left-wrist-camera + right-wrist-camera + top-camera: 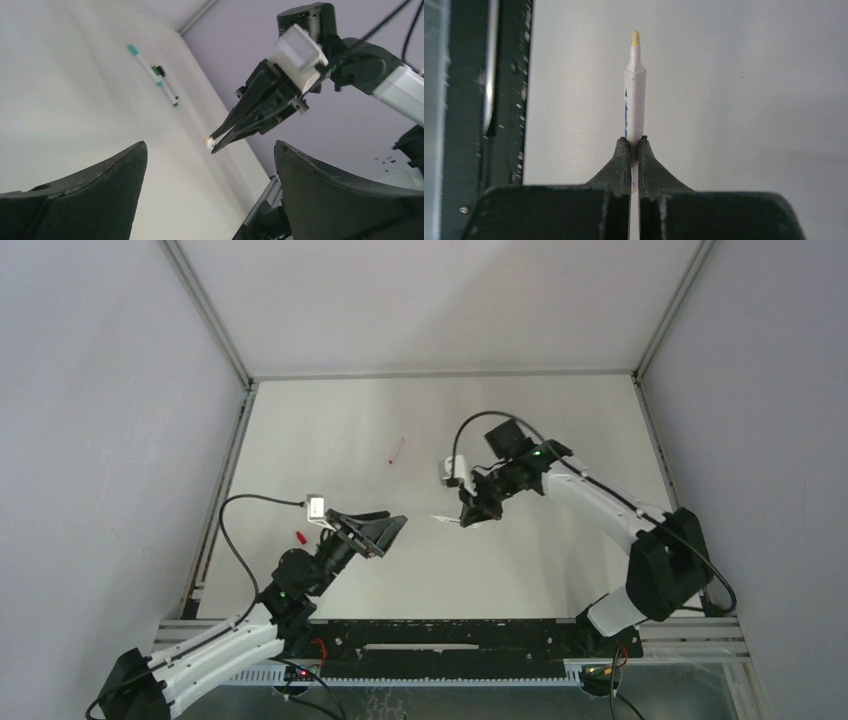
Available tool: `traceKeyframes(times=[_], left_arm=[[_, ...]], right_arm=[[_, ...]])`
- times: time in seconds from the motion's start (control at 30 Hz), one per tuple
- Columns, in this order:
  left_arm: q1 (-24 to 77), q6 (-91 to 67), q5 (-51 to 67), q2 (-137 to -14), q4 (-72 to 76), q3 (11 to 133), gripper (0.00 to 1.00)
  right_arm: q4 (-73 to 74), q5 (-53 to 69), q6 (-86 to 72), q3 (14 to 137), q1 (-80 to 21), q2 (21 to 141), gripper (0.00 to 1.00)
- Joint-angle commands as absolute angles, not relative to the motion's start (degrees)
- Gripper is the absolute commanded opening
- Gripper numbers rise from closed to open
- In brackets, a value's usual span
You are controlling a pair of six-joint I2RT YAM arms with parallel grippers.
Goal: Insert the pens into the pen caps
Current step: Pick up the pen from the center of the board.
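Note:
My right gripper (468, 516) is shut on a white pen (634, 100) with a yellow tip (635, 38), held above the table's middle. The pen sticks out past the fingers (621, 160) and points left, toward my left gripper (388, 528). My left gripper (210, 148) is open, nothing between its fingers, a short way left of the pen tip. In the left wrist view the held pen (210, 143) shows end-on in the right gripper (216, 145). A small red cap (300, 537) lies on the table behind the left gripper. The other pen caps in view are on pens.
A thin red pen (397, 450) lies on the table farther back. Three capped pens, one teal (147, 70), one green and one black, lie side by side near the wall. Metal rails edge the table (330, 420).

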State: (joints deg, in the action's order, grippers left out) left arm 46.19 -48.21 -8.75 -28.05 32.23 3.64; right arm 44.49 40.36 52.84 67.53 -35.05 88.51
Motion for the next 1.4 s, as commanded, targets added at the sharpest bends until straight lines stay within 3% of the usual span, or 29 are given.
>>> traceKeyframes(times=[0.0,0.37,0.77,1.13,1.2,1.37], left_arm=[[46.0,-48.8,-2.9,-33.7,48.5,4.1,0.99],[53.3,-43.0,-5.5,-54.0,61.2,14.4,0.86],[56.3,-43.4,-5.9,-70.7,69.3,23.1,0.72],[56.5,-44.8,-5.6,-76.4,74.0,25.8,0.58],[56.5,-44.8,-5.3,-76.8,74.0,26.2,0.54],[56.5,-45.2,-4.3,-78.2,74.6,27.0,0.32]], right_arm=[[44.2,57.7,46.9,65.5,-29.9,82.2,0.00],[33.9,76.5,33.6,59.8,-18.9,74.6,0.00],[31.9,79.2,30.3,59.2,-18.5,75.3,0.00],[30.2,79.3,28.5,58.6,-19.0,75.9,0.00],[30.1,79.1,28.2,58.6,-19.1,76.0,0.00],[29.6,78.9,27.4,58.6,-19.2,76.1,0.00]])
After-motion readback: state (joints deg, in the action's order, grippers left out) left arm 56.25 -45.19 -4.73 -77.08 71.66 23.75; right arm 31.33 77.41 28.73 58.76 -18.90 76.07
